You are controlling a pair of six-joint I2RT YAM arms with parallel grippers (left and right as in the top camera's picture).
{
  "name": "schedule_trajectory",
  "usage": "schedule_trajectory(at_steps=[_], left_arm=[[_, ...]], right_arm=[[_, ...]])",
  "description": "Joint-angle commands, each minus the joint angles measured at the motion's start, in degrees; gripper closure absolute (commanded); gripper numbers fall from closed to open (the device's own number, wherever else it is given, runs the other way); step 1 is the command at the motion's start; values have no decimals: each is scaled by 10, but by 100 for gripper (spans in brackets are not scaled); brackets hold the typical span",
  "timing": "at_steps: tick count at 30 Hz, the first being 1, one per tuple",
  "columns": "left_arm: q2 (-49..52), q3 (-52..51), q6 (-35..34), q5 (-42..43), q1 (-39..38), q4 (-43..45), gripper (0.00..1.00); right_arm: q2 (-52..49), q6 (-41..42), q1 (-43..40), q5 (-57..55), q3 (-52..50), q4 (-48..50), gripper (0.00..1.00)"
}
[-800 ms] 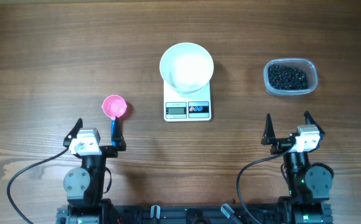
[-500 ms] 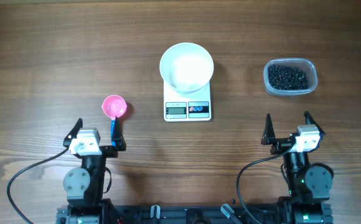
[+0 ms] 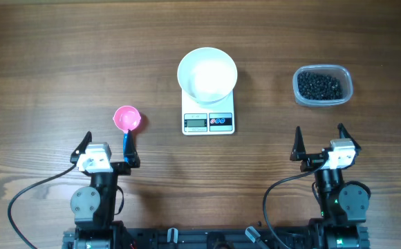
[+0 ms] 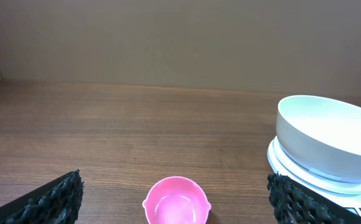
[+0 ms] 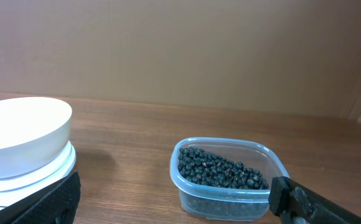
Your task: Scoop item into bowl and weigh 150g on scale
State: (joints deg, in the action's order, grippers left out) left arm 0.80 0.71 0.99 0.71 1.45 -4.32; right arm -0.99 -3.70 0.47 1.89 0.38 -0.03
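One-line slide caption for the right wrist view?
Open right gripper faces a clear plastic tub of small black beads; round white bowl sits on the white scale beside it.

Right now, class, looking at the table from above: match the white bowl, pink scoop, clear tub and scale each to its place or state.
Things:
1 white bowl
2 pink scoop
3 clear tub
4 scale

Place or state:
A holds black beads
B lies left of the scale
C sits empty on the scale
D carries the bowl

Pairs: 1-C, 2-B, 3-A, 4-D
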Motion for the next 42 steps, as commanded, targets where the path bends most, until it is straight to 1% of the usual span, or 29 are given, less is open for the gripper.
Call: schedule_trajectory(at_steps=[1,35,36,38,39,41,42], left_arm=[[-4,-4,0,1,-2,0,0],[-4,-4,-2,7,-2,0,0],[-4,-4,-16,32,-2,2,0],[-4,-4,-51,119,-2,26,1],[-4,-4,-58,162,-2,42,0],[-4,-4,-62,298,-2,110,0],[-4,-4,-62,337,-2,134,0]], right_arm=[[0,7,3,6,-1,2,0],[0,7,3,6,-1,1,0],[0,7,3,6,-1,1,0],[0,7,3,6,-1,1,0],[0,7,3,6,-1,1,0],[0,7,3,6,-1,1,0],[0,7,3,6,-1,1,0]])
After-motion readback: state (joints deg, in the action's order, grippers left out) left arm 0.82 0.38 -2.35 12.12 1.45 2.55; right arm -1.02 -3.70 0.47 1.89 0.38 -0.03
